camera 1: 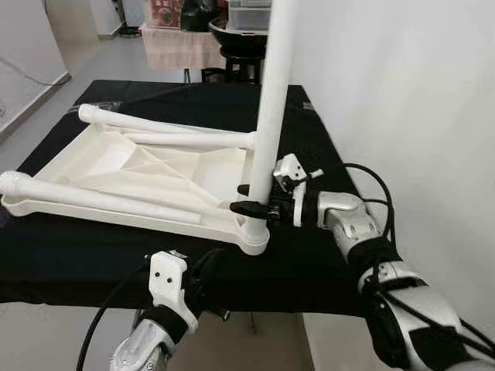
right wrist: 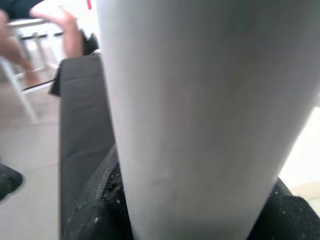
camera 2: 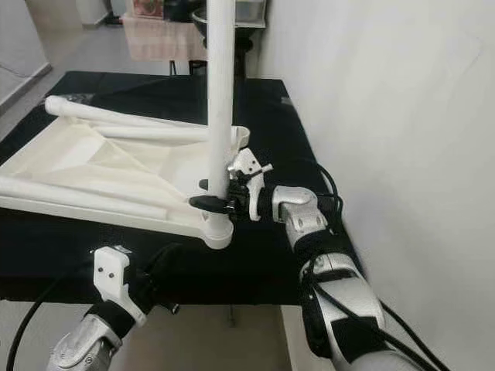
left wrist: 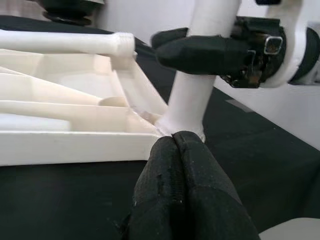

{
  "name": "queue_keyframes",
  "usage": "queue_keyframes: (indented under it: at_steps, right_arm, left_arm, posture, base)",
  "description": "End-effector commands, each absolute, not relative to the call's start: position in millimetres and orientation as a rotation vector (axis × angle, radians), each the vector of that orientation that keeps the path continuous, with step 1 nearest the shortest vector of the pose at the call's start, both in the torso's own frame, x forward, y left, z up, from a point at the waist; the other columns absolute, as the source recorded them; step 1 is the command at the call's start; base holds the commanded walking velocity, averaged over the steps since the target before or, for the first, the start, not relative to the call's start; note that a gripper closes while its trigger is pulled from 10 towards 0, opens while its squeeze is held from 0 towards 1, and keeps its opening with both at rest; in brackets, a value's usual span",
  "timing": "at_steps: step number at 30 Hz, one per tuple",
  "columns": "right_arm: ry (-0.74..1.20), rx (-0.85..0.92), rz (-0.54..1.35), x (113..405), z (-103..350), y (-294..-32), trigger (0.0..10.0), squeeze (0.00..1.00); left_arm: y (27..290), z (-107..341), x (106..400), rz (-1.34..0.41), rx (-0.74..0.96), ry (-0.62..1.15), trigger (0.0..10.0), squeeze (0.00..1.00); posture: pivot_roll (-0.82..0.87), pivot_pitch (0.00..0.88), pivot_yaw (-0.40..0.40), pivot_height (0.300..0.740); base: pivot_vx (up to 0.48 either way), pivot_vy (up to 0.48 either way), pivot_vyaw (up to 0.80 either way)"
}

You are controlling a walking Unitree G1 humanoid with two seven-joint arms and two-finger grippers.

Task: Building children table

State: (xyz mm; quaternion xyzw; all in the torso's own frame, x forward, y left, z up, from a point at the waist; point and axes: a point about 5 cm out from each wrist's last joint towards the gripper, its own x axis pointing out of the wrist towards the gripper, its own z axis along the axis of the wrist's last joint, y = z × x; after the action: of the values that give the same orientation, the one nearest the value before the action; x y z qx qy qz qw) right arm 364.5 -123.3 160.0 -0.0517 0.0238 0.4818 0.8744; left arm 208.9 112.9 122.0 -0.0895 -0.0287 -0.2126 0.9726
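Wide surface draped in black cloth [camera 1: 93, 263], set against a pale wall [camera 1: 402, 93] on the robot's right. Upside-down white tabletop [camera 1: 155, 182] lying flat on the cloth, underside ribs showing, filling most of the left and middle. 3 white legs lying along it: 2 at the far edge [camera 1: 155, 127], 1 at the near edge [camera 1: 85, 197], all pointing toward the robot's left. 1 more white leg [camera 1: 272, 116] standing upright in the round corner socket [camera 1: 254, 239] at the near right corner, rising past the top of the head views.

Right gripper [camera 1: 254, 198] reaching in from the right, black fingers clamped around the upright leg just above the socket; same hold seen from the left wrist, 1 dark finger [left wrist: 205, 52] wrapped across the leg's front. Close-up of that pale leg [right wrist: 200, 115] from the right wrist, with a person's bare legs and a chair in the background.

Left gripper [left wrist: 181, 150] low at the near edge of the cloth, fingers pressed together on nothing, tips just beside the socket base, contact unclear.
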Motion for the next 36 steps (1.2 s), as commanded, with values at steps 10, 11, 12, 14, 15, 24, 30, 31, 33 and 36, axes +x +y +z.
queue_keyframes:
  at_steps: [10,11,12,14,15,24,30,31,33,36]
  right_arm:
    - [0.055,-0.155,0.434,336,133,-95,0.0,0.0]
    - [0.071,-0.154,0.442,341,131,-96,0.0,0.0]
    - [0.071,-0.154,0.442,341,131,-96,0.0,0.0]
    - [0.09,-0.132,0.449,344,128,-95,0.0,0.0]
    - [0.09,-0.132,0.449,344,128,-95,0.0,0.0]
    - [0.073,-0.104,0.686,338,145,-78,10.0,1.0]
    - [-0.009,-0.172,0.99,353,172,-88,10.0,0.0]
    - [-0.005,-0.193,1.02,355,173,-90,10.0,0.0]
    - [-0.001,-0.218,1.076,356,174,-92,10.0,0.0]
    - [0.008,-0.243,1.146,359,178,-95,10.0,0.0]
  left_arm:
    - [115,123,210,-0.433,-0.175,-0.053,10.0,0.0]
    - [115,123,210,-0.433,-0.175,-0.053,10.0,0.0]
    - [115,123,210,-0.433,-0.175,-0.053,10.0,0.0]
    - [115,123,211,-0.429,-0.177,-0.058,10.0,0.0]
    - [115,123,211,-0.429,-0.177,-0.058,10.0,0.0]
    - [113,123,213,-0.43,-0.179,-0.06,10.0,0.0]
    - [112,123,214,-0.429,-0.181,-0.061,10.0,0.0]
    - [112,123,214,-0.429,-0.181,-0.061,10.0,0.0]
    - [112,122,214,-0.429,-0.181,-0.06,10.0,0.0]
    - [113,122,214,-0.429,-0.181,-0.059,10.0,0.0]
  posture:
    - [0.07,0.045,-0.083,0.74]
    - [0.07,0.045,-0.083,0.74]
    - [0.07,0.045,-0.083,0.74]
    - [0.07,0.041,-0.085,0.74]
    - [0.07,0.041,-0.085,0.74]
    - [0.06,0.033,-0.087,0.74]
    - [0.07,0.029,-0.09,0.74]
    - [0.07,0.029,-0.09,0.74]
    - [0.07,0.026,-0.09,0.74]
    - [0.08,0.022,-0.088,0.74]
  base:
    - [0.0,0.0,0.0]
    - [0.0,0.0,0.0]
    - [0.0,0.0,0.0]
    - [0.0,0.0,0.0]
    - [0.0,0.0,0.0]
    - [0.0,0.0,0.0]
    - [0.0,0.0,0.0]
    - [0.0,0.0,0.0]
    - [0.0,0.0,0.0]
    - [0.0,0.0,0.0]
